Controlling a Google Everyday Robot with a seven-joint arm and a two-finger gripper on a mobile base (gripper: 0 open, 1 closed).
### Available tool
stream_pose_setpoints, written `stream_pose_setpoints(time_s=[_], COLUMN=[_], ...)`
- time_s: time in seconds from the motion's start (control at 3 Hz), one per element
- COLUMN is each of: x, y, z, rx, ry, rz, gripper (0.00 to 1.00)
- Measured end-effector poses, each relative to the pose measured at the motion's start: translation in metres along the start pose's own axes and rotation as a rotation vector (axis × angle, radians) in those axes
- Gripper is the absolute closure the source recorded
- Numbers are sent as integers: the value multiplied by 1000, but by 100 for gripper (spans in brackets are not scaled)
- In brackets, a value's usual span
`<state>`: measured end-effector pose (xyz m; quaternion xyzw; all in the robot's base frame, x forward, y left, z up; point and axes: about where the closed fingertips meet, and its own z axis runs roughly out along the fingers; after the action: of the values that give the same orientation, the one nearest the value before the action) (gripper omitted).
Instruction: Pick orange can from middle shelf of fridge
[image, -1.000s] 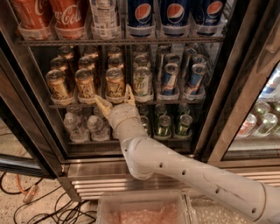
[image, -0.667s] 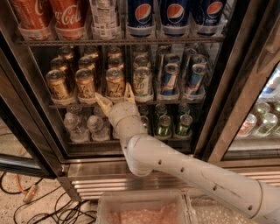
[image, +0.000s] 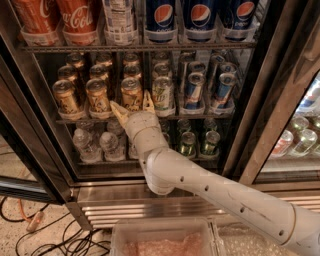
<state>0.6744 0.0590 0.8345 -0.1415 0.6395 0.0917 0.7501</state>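
The fridge (image: 280, 95) stands open with dark framing. Its middle shelf (image: 75, 119) holds rows of small cans. Three rows at the left are golden-orange cans; the front orange can (image: 131, 93) of the third row stands just left of a pale green-white can (image: 162, 95). My gripper (image: 133, 105) is open at the shelf's front edge. Its two tan fingertips (image: 118, 108) stand on either side of that orange can's lower part. I cannot tell whether they touch it.
Blue-and-silver cans (image: 194, 90) fill the shelf's right side. Cola and Pepsi cans (image: 161, 17) stand on the rack above, water bottles (image: 109, 145) and green cans (image: 187, 142) below. A ribbed steel base (image: 115, 207), a clear bin (image: 162, 239) and floor cables (image: 35, 235) lie below.
The gripper has edged slightly forward toward the orange can; its fingers stay spread. The cans have not moved.
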Motion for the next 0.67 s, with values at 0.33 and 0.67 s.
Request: stream_pose_setpoints(time_s=[0.33, 0.67], x=[0, 0], y=[-5, -9], z=[3, 5], rx=[10, 17], ry=[-2, -4], rz=[-6, -9], gripper=[45, 45])
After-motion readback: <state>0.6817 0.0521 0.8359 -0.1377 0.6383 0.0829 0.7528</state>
